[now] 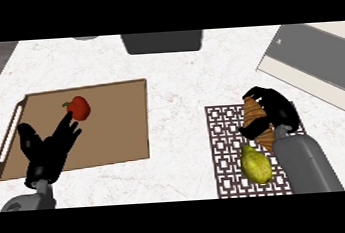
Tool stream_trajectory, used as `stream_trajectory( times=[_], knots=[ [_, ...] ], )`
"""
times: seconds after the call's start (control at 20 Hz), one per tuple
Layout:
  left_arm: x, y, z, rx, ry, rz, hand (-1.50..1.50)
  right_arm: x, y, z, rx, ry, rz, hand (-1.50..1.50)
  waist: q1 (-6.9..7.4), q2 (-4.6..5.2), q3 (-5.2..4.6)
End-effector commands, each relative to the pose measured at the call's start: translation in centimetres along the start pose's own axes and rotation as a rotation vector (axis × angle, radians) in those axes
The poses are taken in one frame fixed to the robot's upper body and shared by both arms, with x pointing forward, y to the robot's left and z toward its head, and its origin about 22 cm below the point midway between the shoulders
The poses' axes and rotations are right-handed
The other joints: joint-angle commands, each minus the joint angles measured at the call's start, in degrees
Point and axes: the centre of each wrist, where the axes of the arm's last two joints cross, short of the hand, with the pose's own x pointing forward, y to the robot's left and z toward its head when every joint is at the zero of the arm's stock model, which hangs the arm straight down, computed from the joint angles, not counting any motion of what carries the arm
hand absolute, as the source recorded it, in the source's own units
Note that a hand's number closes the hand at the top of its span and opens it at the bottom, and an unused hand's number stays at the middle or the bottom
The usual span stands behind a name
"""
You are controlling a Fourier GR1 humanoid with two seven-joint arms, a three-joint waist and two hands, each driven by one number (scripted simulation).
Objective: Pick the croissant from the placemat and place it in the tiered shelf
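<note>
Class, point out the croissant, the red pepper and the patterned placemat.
croissant (254, 112): head view, upper brown end, above the fingers.
red pepper (80, 108): head view, middle of its red body.
placemat (225, 150): head view, bare lattice left of the croissant.

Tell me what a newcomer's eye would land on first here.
The right hand curled round the croissant on the patterned placemat, at the view's right, with a yellow-green fruit just below it. Next, the red pepper on the brown cutting board at left, where the left hand rests open.
</note>
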Motion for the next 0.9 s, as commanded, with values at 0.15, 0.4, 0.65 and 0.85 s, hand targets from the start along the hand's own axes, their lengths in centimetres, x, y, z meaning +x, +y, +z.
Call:
stream_trajectory(
  times=[0.15,0.4,0.65,0.85],
  knots=[
    [-1.2,-0.2,-0.4,0.017,0.038,-0.004,0.0,9.9,-3.6,3.4,-0.339,-0.031,-0.136,1.5,-0.99,-0.02,-0.15],
    [-0.8,-1.3,-0.1,0.017,0.043,0.008,0.0,13.5,-8.4,7.3,-0.552,-0.014,-0.12,1.5,-1.2,-0.21,-0.11],
    [-0.4,-1.5,0.1,0.015,0.042,-0.001,0.0,16.9,-13.6,12.3,-0.661,0.04,-0.113,1.5,-0.99,-0.19,-0.1],
    [-2.3,0.2,0.2,0.008,0.044,0.019,0.0,15.1,-18.3,13.3,-0.735,0.068,-0.123,1.5,-0.85,0.04,-0.08]
  ],
)
